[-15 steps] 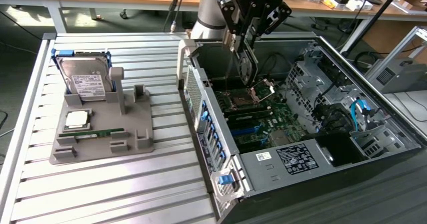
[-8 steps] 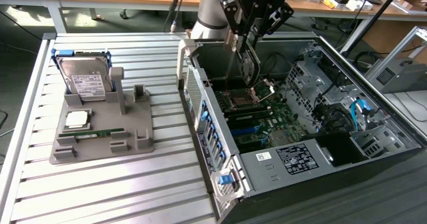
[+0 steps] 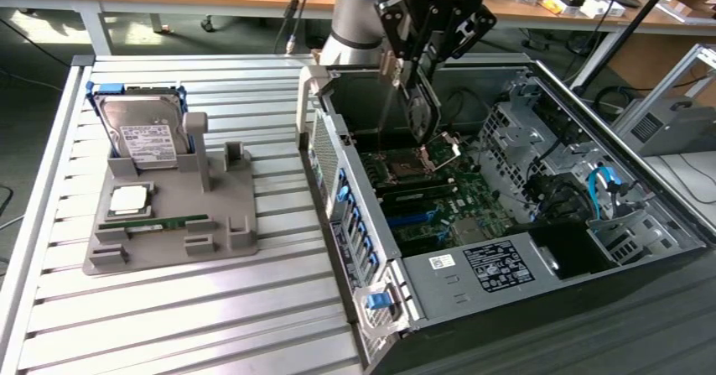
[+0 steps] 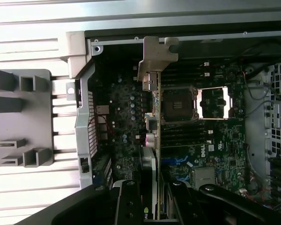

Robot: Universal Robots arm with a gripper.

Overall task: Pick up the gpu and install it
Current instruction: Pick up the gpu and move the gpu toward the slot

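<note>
**A:** Where is the gpu (image 3: 418, 111) sitting right now?

**B:** It is hanging on edge in the pincer (image 3: 417, 71), whose jaws are standing mostly closed and clamping the card's flat faces. It is hovering over the open computer case (image 3: 370, 249), above the far part of the motherboard (image 3: 453, 211). As far as I can tell, it is touching nothing below.

**A:** What is worrying you?

**B:** The silvery bracket (image 4: 155, 54) is riding at the end away from the pincer. If the card is sitting slightly skewed, I am guessing the bracket could be catching the case frame, or the contact edge could be scraping the board instead of meeting its slot.

**A:** Anything close by?

**B:** The open CPU socket (image 3: 405, 167) is lying just beside the card's line, and a drifting card could be striking it. The pincer is also gripping only one end, so any pushing could be pivoting the card or letting it slip.

**A:** And the grey fixture (image 3: 168, 241)?

**B:** It is resting on the bench (image 3: 168, 325) at the exterior view's left, well apart, and is threatening nothing.
</note>
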